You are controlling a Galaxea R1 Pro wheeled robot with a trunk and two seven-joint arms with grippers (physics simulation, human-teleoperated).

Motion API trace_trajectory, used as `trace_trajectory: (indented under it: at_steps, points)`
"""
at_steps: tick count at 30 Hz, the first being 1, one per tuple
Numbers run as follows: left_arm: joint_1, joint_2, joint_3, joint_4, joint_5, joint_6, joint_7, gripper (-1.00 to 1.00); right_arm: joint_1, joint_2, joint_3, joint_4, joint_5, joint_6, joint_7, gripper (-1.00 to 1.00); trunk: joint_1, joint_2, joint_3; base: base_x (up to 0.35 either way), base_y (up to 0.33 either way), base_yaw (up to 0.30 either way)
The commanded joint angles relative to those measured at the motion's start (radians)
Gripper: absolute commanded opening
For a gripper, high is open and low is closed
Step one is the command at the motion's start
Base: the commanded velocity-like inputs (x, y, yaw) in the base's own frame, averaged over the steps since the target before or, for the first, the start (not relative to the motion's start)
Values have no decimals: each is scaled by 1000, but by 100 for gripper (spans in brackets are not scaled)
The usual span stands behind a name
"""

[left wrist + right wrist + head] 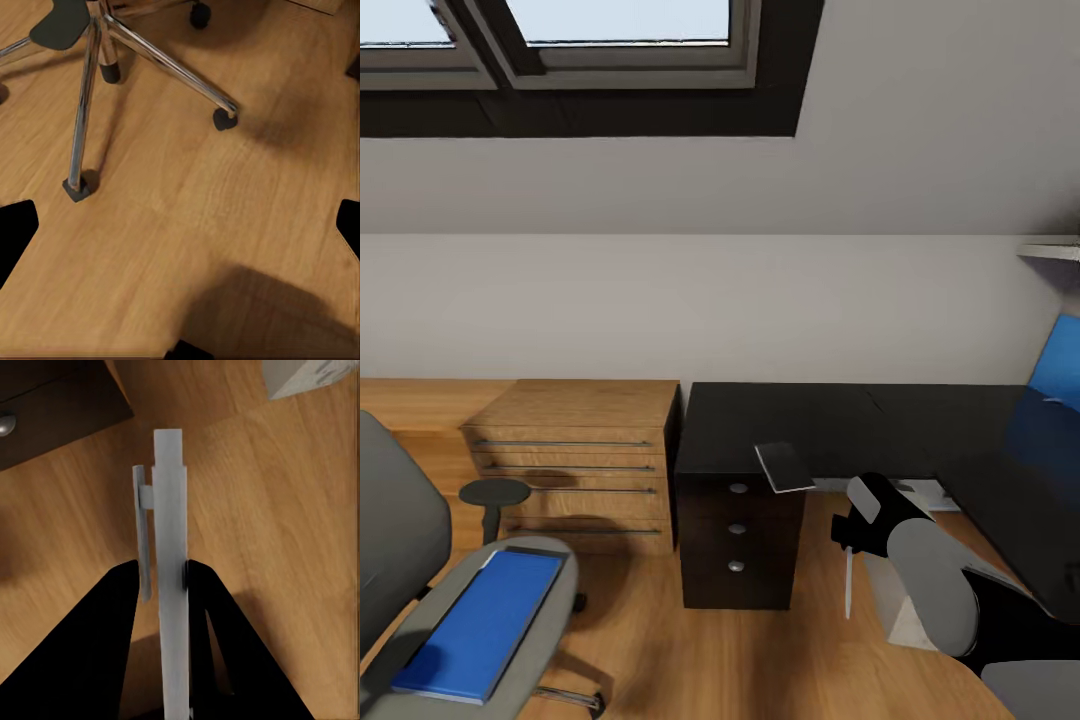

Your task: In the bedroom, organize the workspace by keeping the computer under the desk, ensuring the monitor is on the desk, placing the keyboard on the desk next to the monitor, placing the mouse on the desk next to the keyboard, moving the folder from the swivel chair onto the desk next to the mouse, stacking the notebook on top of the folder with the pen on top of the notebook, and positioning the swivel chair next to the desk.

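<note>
Right arm, lower right of head view: rounded light grey shell segments, black joint section between them.
Right hand [847,533]: black body with a grey angled plate on top.
Right fingers [97,652]: matte black, tapered, flat-sided, no markings.
Left fingers [15,232]: black tips at frame edges.

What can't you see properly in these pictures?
- Swivel chair: head view, the picture's left and bottom edges cut off its back and part of the seat.
- Desk: head view, the right edge cuts it off, and the robot's right arm covers its near part.
- Pen: right wrist view, its lower end is cut off by the picture's bottom edge.
</note>
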Motion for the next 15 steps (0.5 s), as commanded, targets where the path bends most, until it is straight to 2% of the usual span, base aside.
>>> trace_trajectory:
  at_steps: [1, 15]
  points:
    - [-1, 0, -8, 1, 11, -3, -4, 100, 0, 0, 1, -1, -11, 2, -7, -100, 0, -1, -1, 0, -304, 0]
    - [-1, -4, -8, 1, 8, -1, -4, 100, 0, 2, 2, 0, -11, 1, -7, -100, 0, -1, -1, -33, -303, 0]
